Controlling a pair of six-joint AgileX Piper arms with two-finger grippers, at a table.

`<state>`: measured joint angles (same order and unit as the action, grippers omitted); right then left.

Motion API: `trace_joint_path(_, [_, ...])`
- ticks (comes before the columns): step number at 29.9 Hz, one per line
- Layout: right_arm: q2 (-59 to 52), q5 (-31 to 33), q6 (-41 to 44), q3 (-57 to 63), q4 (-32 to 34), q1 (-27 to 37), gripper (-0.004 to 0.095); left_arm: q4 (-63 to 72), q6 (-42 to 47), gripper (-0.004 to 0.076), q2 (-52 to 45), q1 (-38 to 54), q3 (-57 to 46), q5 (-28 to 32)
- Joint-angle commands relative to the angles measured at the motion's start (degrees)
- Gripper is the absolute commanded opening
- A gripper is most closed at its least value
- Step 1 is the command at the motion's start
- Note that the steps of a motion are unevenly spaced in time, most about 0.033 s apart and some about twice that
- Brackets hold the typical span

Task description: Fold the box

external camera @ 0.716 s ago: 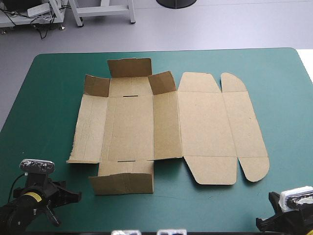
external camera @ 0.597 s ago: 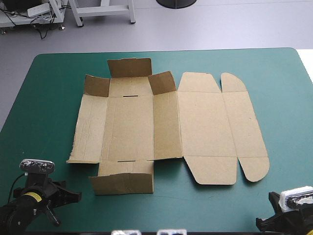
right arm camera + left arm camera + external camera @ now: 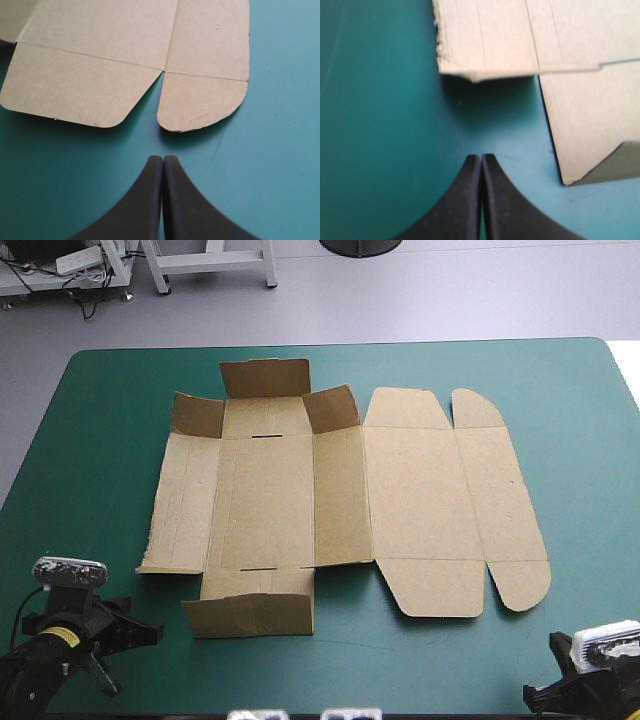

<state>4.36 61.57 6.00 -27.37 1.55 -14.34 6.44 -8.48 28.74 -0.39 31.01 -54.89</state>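
The brown box (image 3: 340, 495) lies as a cut sheet in the middle of the teal-green table. Its far flaps (image 3: 262, 378) and its near flap (image 3: 255, 610) on the left half are raised, while the lid panels on the right lie flat. My left gripper (image 3: 146, 634) is shut and empty by the near-left corner, pointing at the box's near flap (image 3: 590, 115) and its ragged left corner (image 3: 485, 50). In the left wrist view the left gripper (image 3: 481, 159) forms one arch. My right gripper (image 3: 162, 160) is shut and empty, just short of the rounded lid flap (image 3: 205, 102). In the high view, only a black part of it (image 3: 545, 695) and the white camera housing on top show.
Bare teal-green cover (image 3: 90, 460) surrounds the sheet on all sides. The widest strips are at the left and at the right. The wide lid flap (image 3: 75, 85) lies flat beside the rounded one.
My left arm has shifted slightly near the near-left corner. The box and the right arm have not moved.
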Motion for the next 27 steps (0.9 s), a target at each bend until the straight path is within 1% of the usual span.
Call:
trace_joint_path(1, [1.0, -3.4, -0.6, -1.3, 0.6, 0.1, -0.0013, 0.2, -0.1, -0.0010, 0.5, -0.2, 6.5, 6.6])
trace_joint_path(4, [1.0, -3.4, -0.6, -1.3, 0.6, 0.1, -0.0013, -1.5, -0.1, -0.0010, 2.3, -0.2, 12.6, 10.5])
trace_joint_path(6, [1.0, -3.4, -0.6, -1.3, 0.6, 0.1, -0.0013, -3.5, -0.1, -0.0010, 4.4, -0.2, 16.7, 11.9])
trace_joint_path(10, [1.0, -3.4, -0.6, -1.3, 0.6, 0.1, -0.0013, -8.3, 1.0, -0.0010, 11.5, -0.2, 25.1, 12.3])
trace_joint_path(14, [1.0, -3.4, -0.6, -1.3, 0.6, 0.1, -0.0013, -16.3, 6.2, -0.0010, 21.5, -0.2, 32.6, 11.7])
trace_joint_path(16, [1.0, -3.4, -0.6, -1.3, 0.6, 0.1, -0.0013, -20.8, 8.5, -0.0010, 27.5, -0.2, 36.4, 10.0])
trace_joint_path(18, [1.0, -3.4, -0.6, -1.3, 0.6, 0.1, -0.0013, -23.5, 11.0, -0.0010, 33.6, -0.2, 40.3, 6.7])
trace_joint_path(20, [1.0, -3.4, -0.6, -1.3, 0.6, 0.1, -0.0013, -23.7, 11.1, -0.0010, 38.3, -0.2, 43.6, 4.0])
trace_joint_path(21, [1.0, -3.4, -0.6, -1.3, 0.6, 0.1, -0.0013, -23.4, 11.1, -0.0009, 41.6, -0.2, 45.4, 2.1])
trace_joint_path(25, [1.0, -3.4, -0.6, -1.3, 0.6, 0.1, -0.0013, -19.5, 10.2, -0.0009, 50.3, 0.4, 51.2, -2.4])
trace_joint_path(27, [1.0, -3.4, -0.6, -1.3, 0.6, 0.1, -0.0013, -12.8, 7.6, -0.0008, 53.5, 2.4, 53.3, -3.9])
